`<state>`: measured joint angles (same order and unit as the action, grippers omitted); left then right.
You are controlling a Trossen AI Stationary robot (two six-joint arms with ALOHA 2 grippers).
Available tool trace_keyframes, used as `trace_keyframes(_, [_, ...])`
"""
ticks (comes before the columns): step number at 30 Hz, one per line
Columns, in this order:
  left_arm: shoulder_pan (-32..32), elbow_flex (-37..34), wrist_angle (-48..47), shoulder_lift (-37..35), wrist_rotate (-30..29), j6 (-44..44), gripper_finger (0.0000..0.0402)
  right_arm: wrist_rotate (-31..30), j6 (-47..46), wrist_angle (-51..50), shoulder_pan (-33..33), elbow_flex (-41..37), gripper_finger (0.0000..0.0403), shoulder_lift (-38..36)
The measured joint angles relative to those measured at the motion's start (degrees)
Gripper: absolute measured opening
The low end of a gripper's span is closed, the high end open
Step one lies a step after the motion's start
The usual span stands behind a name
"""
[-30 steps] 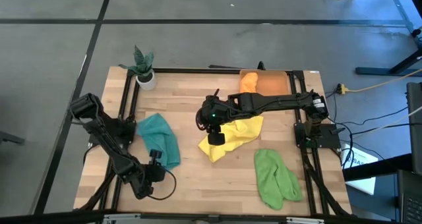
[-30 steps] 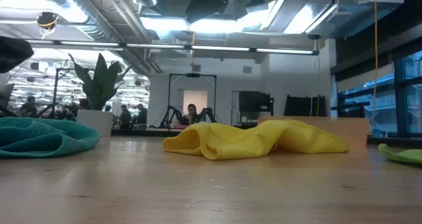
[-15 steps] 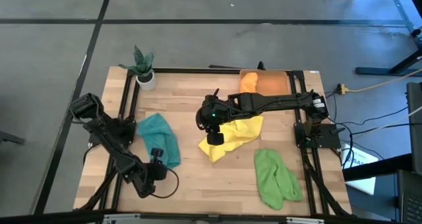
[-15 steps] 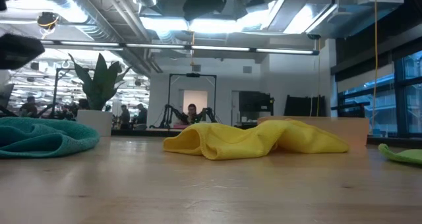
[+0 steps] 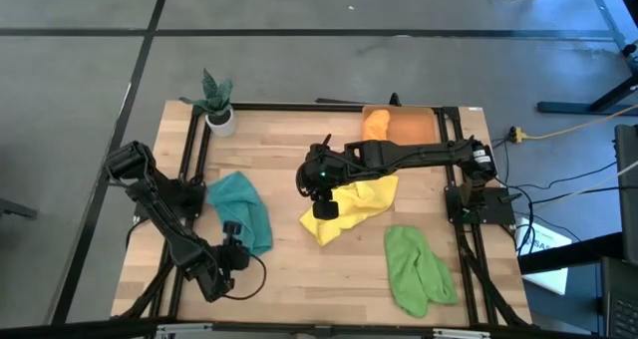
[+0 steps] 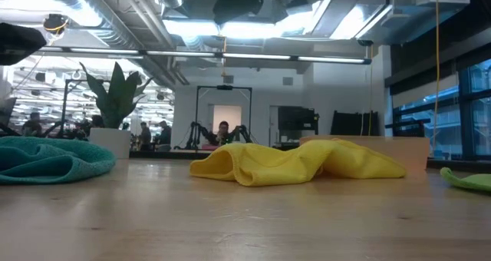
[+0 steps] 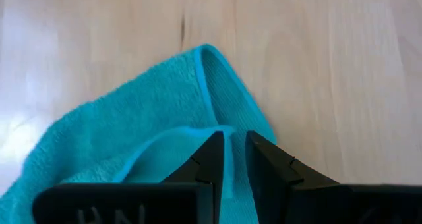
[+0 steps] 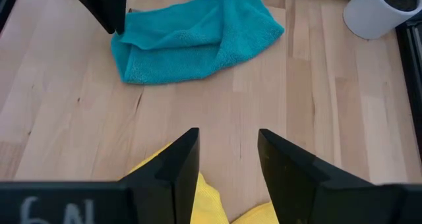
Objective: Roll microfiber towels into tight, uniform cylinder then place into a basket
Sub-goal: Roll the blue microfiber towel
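**Both arms hovering over loose towels, nothing rolled on the table yet**

From where I am standing, the left gripper (image 5: 235, 231) is hanging just over the near edge of the crumpled teal microfiber towel (image 5: 242, 209), at about eight o'clock on the light wooden table (image 5: 289, 269). Its fingers (image 7: 210, 159) are showing only a narrow slit between them, and nothing is caught in it — the cloth is lying below, untouched as far as I can tell. The right gripper (image 5: 324, 207) is poised above the rumpled yellow microfiber towel (image 5: 351, 205) near the table's centre, its jaws standing well apart and holding nothing.

To do this step well, I judge each towel is needing to be spread flat first; rolling from a bunched heap would be giving a lumpy, loose cylinder. One gripper should be pinning an edge while the other is turning the cloth over itself, evenly across its width.

The shallow translucent orange plastic basket (image 5: 411, 127) is sitting at one o'clock, with the orange microfiber towel (image 5: 375, 123) lying in its left end — rolled or merely bunched, I cannot tell. The light green microfiber towel (image 5: 419, 269) is lying loose at five o'clock. The small white pot with a green plant (image 5: 218, 116) is standing at eleven o'clock.
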<state>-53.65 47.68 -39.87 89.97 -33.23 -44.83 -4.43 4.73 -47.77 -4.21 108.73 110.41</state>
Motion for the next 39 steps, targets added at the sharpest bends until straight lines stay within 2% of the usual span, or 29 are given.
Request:
trace_keyframes(6, [0.0, -0.1, 0.1, 0.0, -1.2, -1.2, 0.0055, 0.0, 0.0, 0.0, 0.0, 0.0, 0.0157, 0.0])
trace_keyframes(14, [0.4, -3.3, 5.8, 0.1, -1.2, -3.0, 0.0055, 0.0, 0.2, 0.2, 0.0, 0.0, 0.0157, 0.0])
trace_keyframes(30, [0.5, -3.3, 4.3, 0.1, -1.7, -2.6, 0.0055, 0.0, 0.3, 0.3, 0.0, 0.0, 0.0157, 0.0])
trace_keyframes(39, [0.5, -4.1, 4.7, 0.1, 0.8, -3.1, 0.0055, 0.0, 0.4, 0.3, 0.0, 0.0, 0.0157, 0.0])
